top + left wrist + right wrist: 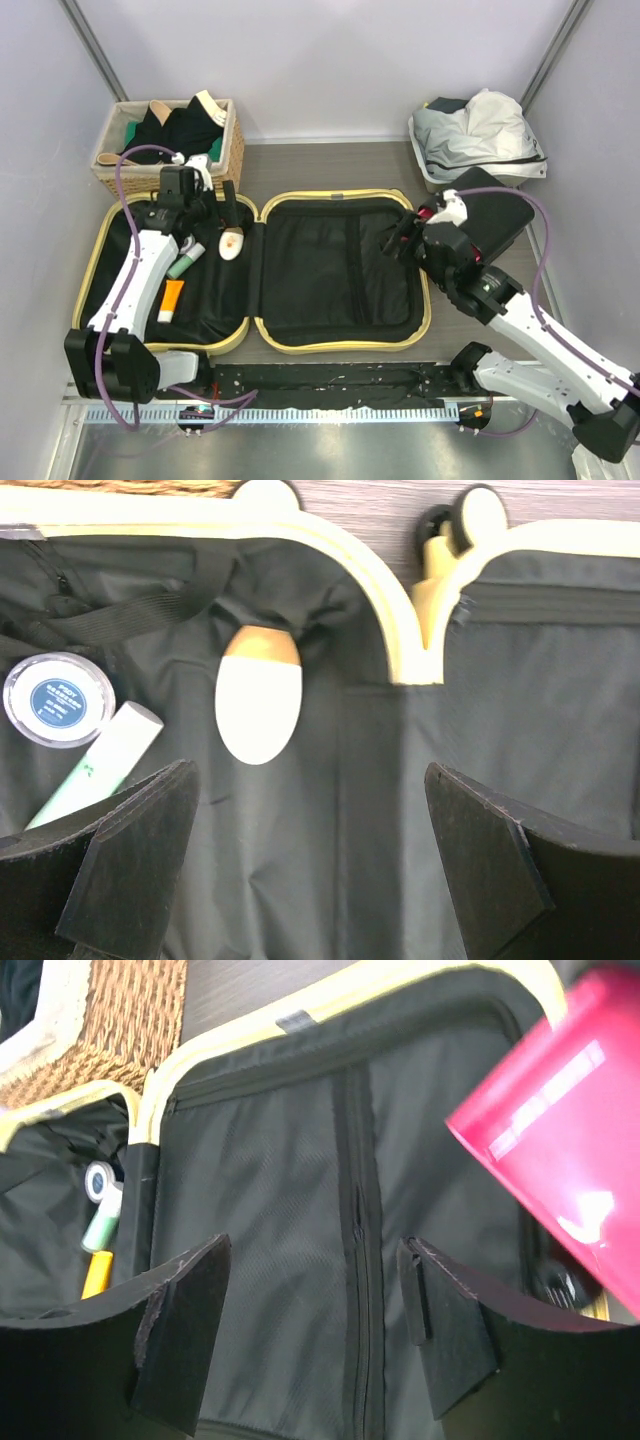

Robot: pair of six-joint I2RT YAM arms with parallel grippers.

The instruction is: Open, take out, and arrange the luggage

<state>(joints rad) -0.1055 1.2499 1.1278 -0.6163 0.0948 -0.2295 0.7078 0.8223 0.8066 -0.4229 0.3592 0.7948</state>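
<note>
Now both my arms reach low over the luggage (pixel 335 346), which lies open flat on the counter (pixel 330 162): rounded pale-yellow shell, black fabric lining. My left gripper (pixel 310 775) hangs released above a smooth oval bottle (pixel 258 708); my right gripper (pixel 315 1245) gapes empty.

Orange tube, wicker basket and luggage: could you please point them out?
orange tube (pixel 172 300), top external view, middle of its body.
wicker basket (pixel 237 150), top external view, its right wall.
luggage (pixel 340 347), top external view, near yellow rim.
</note>
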